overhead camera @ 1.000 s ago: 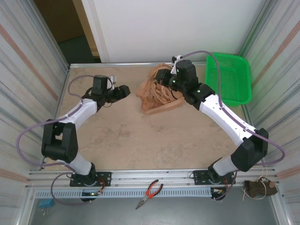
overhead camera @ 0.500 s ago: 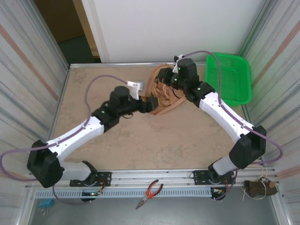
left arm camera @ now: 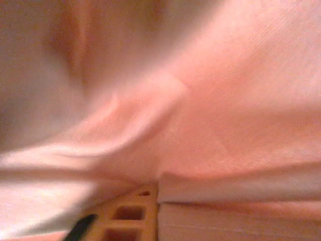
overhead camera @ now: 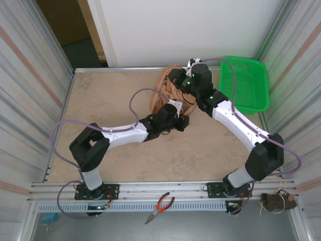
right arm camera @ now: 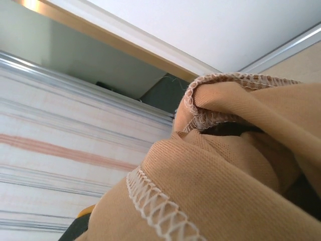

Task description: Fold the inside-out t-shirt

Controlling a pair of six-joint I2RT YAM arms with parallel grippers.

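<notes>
The tan t-shirt (overhead camera: 161, 95) hangs bunched above the back middle of the table, seams outward. My right gripper (overhead camera: 175, 78) is shut on its upper part and holds it up. In the right wrist view the t-shirt (right arm camera: 225, 175) drapes over the jaws, its white overlock stitching showing. My left gripper (overhead camera: 179, 122) reaches across to the shirt's lower right edge. In the left wrist view blurred cloth (left arm camera: 225, 100) presses close, with one orange finger (left arm camera: 130, 216) at the bottom. The left jaws are nearly shut and still closing.
A green basket (overhead camera: 246, 83) stands at the back right corner. The sandy table (overhead camera: 110, 145) has corrugated walls on both sides. Red-handled pliers (overhead camera: 159, 206) lie on the front rail, below the table's edge.
My left arm swung from the far left across to the shirt's lower edge. The right gripper kept holding the shirt nearly in place.
</notes>
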